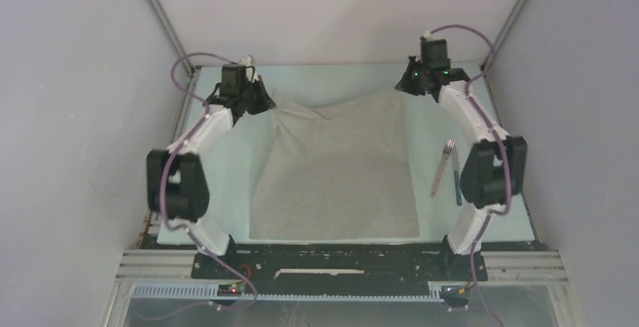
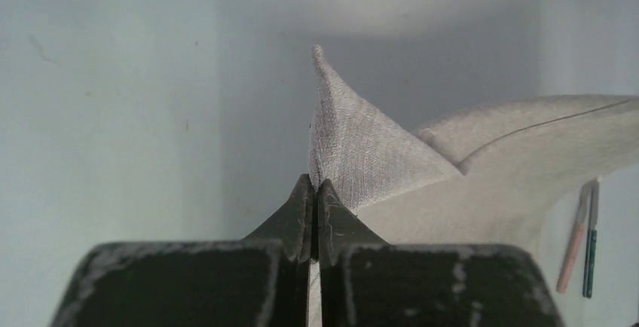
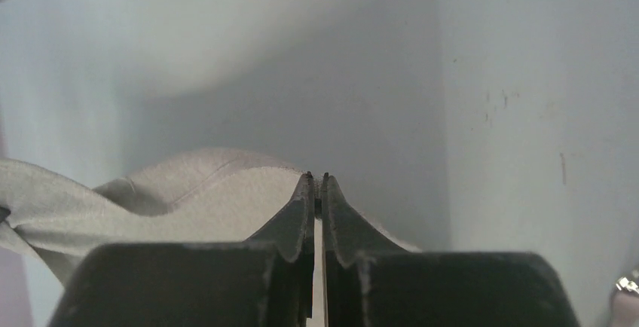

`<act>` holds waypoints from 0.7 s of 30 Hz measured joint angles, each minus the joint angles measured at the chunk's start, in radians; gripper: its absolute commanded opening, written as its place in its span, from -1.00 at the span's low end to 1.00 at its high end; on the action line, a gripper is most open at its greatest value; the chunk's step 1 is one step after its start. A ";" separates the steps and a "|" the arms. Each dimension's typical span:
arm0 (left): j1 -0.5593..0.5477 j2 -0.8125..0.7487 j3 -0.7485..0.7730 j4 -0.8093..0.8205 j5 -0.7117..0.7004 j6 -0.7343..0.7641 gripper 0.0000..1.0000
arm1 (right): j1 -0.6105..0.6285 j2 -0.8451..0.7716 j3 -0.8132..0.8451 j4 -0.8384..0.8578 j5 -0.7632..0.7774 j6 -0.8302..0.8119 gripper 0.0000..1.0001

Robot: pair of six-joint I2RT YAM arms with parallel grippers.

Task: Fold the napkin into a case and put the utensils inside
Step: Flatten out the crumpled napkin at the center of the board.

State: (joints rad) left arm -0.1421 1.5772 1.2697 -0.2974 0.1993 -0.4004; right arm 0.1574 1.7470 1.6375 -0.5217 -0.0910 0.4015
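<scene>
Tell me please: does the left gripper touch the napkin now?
Touching. The left wrist view shows the left gripper closed on a corner of the napkin, the cloth sticking up from between its fingertips.

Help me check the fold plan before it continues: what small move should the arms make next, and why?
Probably lower both far corners and let them go, to lay the napkin out flat. The left gripper is shut on one far corner, which is lifted; the right gripper, shut, seems to pinch the other. The utensils lie clear of the cloth, to its right.
</scene>
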 measured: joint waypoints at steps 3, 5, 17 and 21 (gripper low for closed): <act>0.024 0.209 0.086 0.005 0.030 -0.014 -1.00 | -0.001 0.161 0.040 0.001 -0.005 0.003 -1.00; 0.034 0.321 0.150 0.002 0.029 -0.010 -0.92 | -0.003 0.259 0.091 0.000 -0.014 0.005 -1.00; 0.055 0.493 0.397 -0.085 -0.248 0.051 0.14 | -0.006 0.417 0.324 -0.009 -0.068 0.009 -1.00; 0.069 0.493 0.453 -0.137 -0.353 0.062 0.17 | -0.006 0.432 0.340 -0.018 -0.068 0.009 -1.00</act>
State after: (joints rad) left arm -0.0731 2.0701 1.7229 -0.4339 -0.1535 -0.3386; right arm 0.1509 2.1792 1.9770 -0.5392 -0.1589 0.4103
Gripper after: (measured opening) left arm 0.579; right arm 0.050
